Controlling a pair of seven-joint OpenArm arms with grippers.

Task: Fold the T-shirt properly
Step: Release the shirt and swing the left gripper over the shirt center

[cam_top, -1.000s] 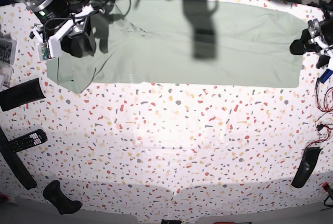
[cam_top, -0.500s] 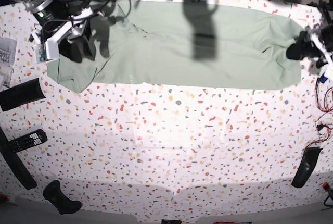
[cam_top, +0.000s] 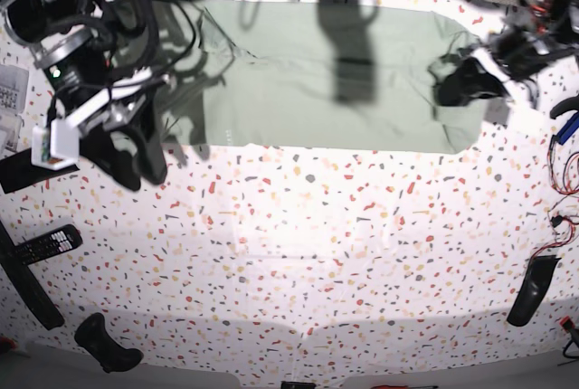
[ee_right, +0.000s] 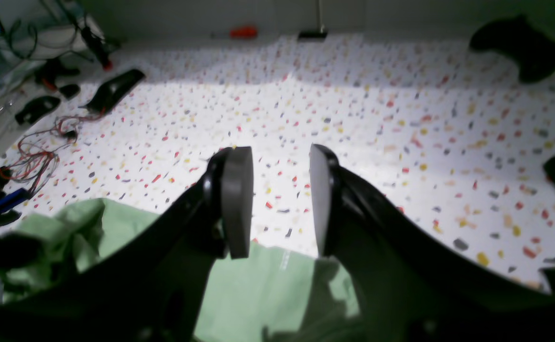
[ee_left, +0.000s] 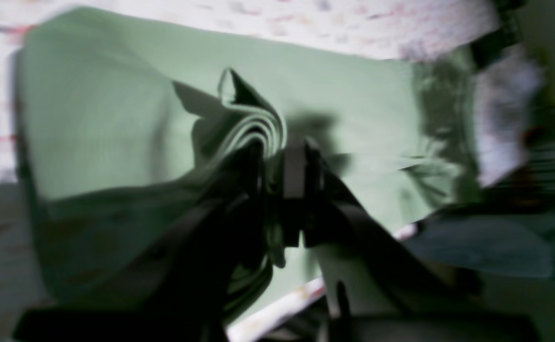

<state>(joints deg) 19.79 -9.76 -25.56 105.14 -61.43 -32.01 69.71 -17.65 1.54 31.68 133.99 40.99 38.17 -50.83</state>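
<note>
The big, soft, pale green T-shirt (cam_top: 335, 81) lies flat along the far side of the white speckled desk (cam_top: 317, 262). Its long way runs from side to side, from one arm to the other.

The left gripper (ee_left: 277, 166) is at one end of the shirt. Its jaws are pinched tight on a bunched fold of green cloth, and that end is lifted up and crumpled.

The right gripper (ee_right: 277, 199) is at the other end. Its jaws are apart with nothing between them. The shirt edge is just below and behind them, and the bare desk is in front.

So the left arm has the shirt. I think it is folding its end inward alone, while the right one stays up and empty.
</note>
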